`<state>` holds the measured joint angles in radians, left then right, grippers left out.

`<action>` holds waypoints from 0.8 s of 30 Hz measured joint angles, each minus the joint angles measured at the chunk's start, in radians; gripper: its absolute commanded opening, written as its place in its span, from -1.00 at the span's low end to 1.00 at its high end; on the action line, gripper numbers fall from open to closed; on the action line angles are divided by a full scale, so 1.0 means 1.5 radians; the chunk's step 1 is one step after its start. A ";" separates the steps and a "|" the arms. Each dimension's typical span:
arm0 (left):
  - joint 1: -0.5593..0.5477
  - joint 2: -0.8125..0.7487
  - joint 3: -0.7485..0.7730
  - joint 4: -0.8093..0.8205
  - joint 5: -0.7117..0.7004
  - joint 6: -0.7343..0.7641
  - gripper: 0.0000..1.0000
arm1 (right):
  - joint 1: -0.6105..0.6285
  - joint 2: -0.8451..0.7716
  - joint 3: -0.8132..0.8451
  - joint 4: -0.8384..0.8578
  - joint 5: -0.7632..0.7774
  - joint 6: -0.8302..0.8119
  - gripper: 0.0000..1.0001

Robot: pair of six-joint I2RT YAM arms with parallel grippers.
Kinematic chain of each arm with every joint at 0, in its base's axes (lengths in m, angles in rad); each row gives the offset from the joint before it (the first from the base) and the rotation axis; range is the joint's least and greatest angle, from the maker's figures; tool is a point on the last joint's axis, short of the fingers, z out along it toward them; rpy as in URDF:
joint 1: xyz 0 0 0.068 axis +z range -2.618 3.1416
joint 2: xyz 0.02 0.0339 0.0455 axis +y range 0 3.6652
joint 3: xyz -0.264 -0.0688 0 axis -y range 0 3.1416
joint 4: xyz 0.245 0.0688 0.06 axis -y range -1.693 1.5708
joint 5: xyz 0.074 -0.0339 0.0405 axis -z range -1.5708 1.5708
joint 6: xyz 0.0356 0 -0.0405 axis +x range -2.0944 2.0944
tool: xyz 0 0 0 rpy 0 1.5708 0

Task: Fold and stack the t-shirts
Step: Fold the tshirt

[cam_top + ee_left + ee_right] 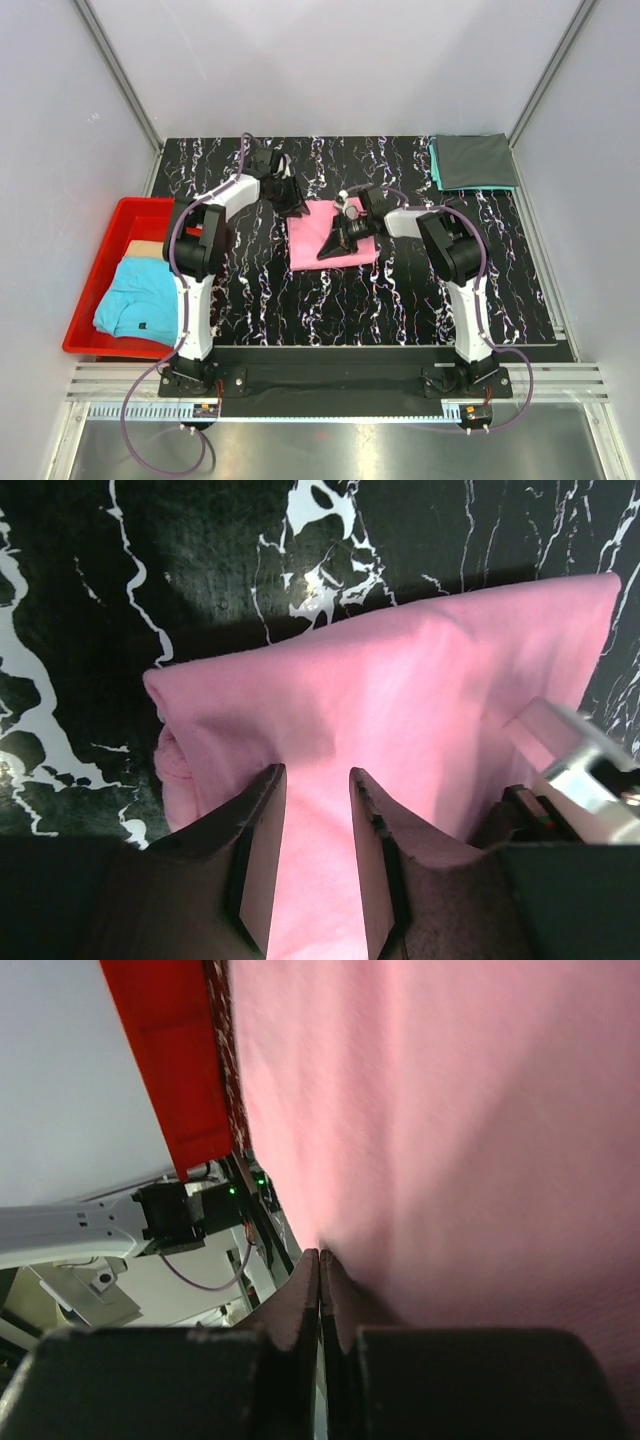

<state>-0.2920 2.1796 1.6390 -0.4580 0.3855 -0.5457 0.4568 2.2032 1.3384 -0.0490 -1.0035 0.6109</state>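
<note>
Top view, L→R. A light blue t-shirt [135,295] is lying in the red bin [100,260] at 9 o'clock. The left gripper [293,203] is being held half open astride the pink t-shirt [305,245] at its 11 o'clock corner; no pinch evident. The right gripper [326,252] is being seen shut mid-shirt; whether cloth is nipped, cannot tell. The grey-on-teal stack [475,160] is lying at 1–2 o'clock from the pink; R arm judged nearer.
</note>
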 measured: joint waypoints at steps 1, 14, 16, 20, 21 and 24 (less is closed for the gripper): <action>0.001 0.000 0.001 -0.003 0.000 0.001 -0.26 | 0.002 0.000 -0.015 0.014 0.001 0.003 -0.90; 0.002 0.007 0.004 -0.030 -0.024 0.015 -0.28 | 0.000 -0.016 -0.063 0.042 0.009 0.009 -0.89; 0.002 0.006 0.017 -0.054 -0.037 0.022 -0.27 | 0.000 -0.035 -0.057 0.017 0.019 0.007 -0.88; 0.003 -0.024 0.024 -0.092 -0.059 0.034 -0.25 | -0.001 -0.090 -0.050 -0.036 0.036 -0.011 -0.84; 0.003 -0.040 0.024 -0.099 -0.062 0.036 -0.25 | -0.002 -0.107 -0.050 -0.049 0.042 -0.019 -0.84; 0.004 -0.107 0.002 -0.093 -0.061 0.039 -0.29 | -0.010 -0.153 -0.052 -0.082 0.056 -0.039 -0.83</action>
<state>-0.2867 2.0186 1.6417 -0.5980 0.2935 -0.4873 0.4416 1.9743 1.2606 -0.1719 -0.9192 0.5529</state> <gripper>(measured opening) 0.367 0.080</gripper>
